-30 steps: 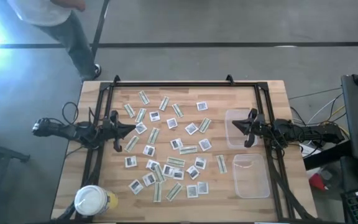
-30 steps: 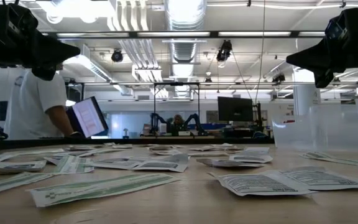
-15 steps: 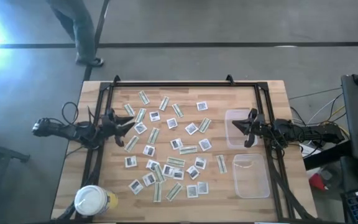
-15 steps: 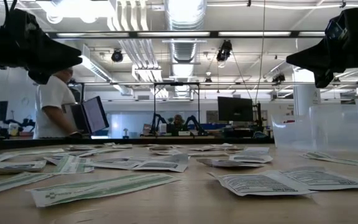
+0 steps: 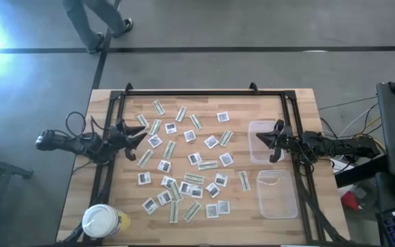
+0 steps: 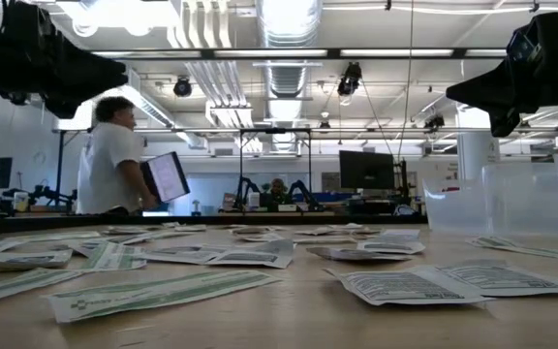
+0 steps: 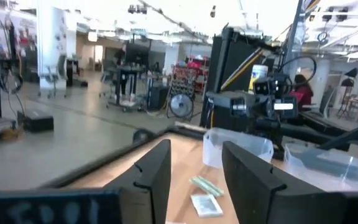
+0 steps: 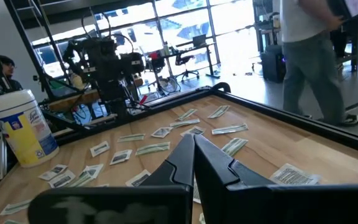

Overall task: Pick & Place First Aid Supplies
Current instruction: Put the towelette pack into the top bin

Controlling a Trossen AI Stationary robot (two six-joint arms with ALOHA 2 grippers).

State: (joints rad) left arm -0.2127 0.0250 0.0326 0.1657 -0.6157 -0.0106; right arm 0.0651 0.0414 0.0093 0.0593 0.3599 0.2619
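Wooden tabletop [image 5: 266, 110] under me, light butcher-block, ringed by a black metal frame [image 5: 190, 92], and it is littered with the first aid supplies [image 5: 184, 165]: small flat square white packets with dark print and narrow pale green-and-white strips, loose across the middle of the board, none stacked in any container. From table height the nearest strip and printed square lie flat on the wood, well apart from both my arms.

My left gripper [image 5: 137, 139] hangs above the table's nine o'clock edge, pointing toward three o'clock. Its two dark fingers [image 7: 157, 171] stand parted with a clear gap, nothing between them; a square packet and a green strip lie on the wood beyond them.

My right gripper [image 5: 258, 139] hangs at the three o'clock side, pointing toward nine o'clock, over the near wall of the upper clear plastic tub [image 5: 261, 142]. Its fingers [image 8: 213, 163] are pressed together, holding nothing.

Second clear plastic tub [image 5: 277, 194] sits toward five o'clock, just below the first. White-lidded round jar with a yellow label [image 5: 103, 222] stands at the seven o'clock corner.

Person in a white shirt [image 6: 114, 160] walks beyond the table, carrying a flat screen.
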